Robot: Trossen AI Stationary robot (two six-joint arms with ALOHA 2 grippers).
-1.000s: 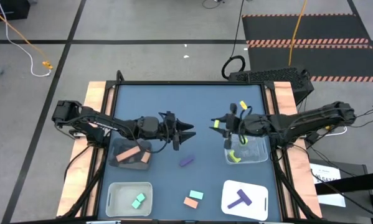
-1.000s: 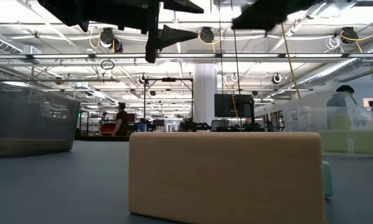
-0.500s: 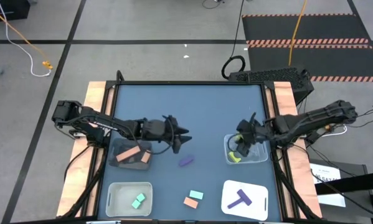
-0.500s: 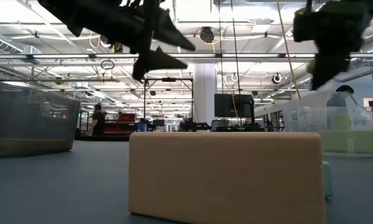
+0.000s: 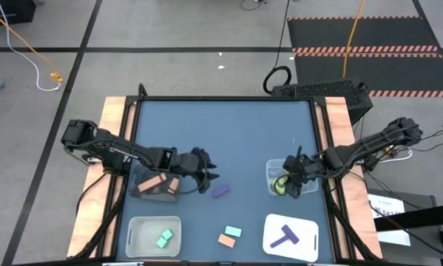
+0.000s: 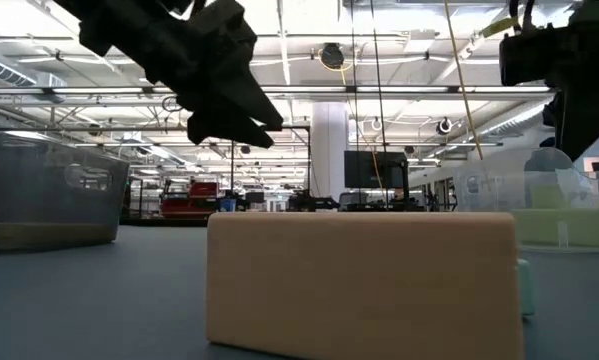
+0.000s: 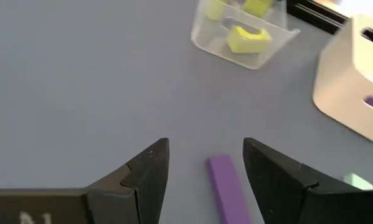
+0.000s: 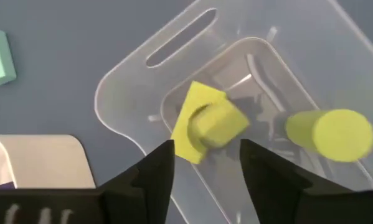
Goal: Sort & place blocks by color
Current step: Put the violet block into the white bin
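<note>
Sorting in progress on the dark blue table (image 5: 228,133). At left of centre in the high view, the left gripper (image 5: 206,179) hangs low with its fingers spread and empty, lined up on the flat purple bar block (image 5: 221,191) lying loose just beyond them; the left wrist view shows the bar between the two fingertips, not yet touched, which reads as the approach to a pick. Just left of that gripper sits a clear plastic bin (image 5: 140,191) holding salmon-orange blocks (image 5: 155,182), grouped by colour. At lower left a white tray (image 5: 134,235) carries a mint-green block (image 5: 164,238). Lower centre, a loose salmon-orange block (image 5: 225,240) and a loose mint-green block (image 5: 233,231) wait side by side, unsorted. At lower right a white tray (image 5: 274,238) holds a purple T-shaped piece (image 5: 285,238), the likely home for the purple bar. Right of centre, the right gripper (image 5: 295,177) is poised over a clear bin (image 5: 271,171), fingers parted and holding nothing; its wrist view shows a yellow-green cylinder (image 8: 329,133) and yellow-green bent pieces (image 8: 208,123) inside. The arm hides much of that bin from above, and the low view is largely blocked by one tan-looking block close to the lens.
</note>
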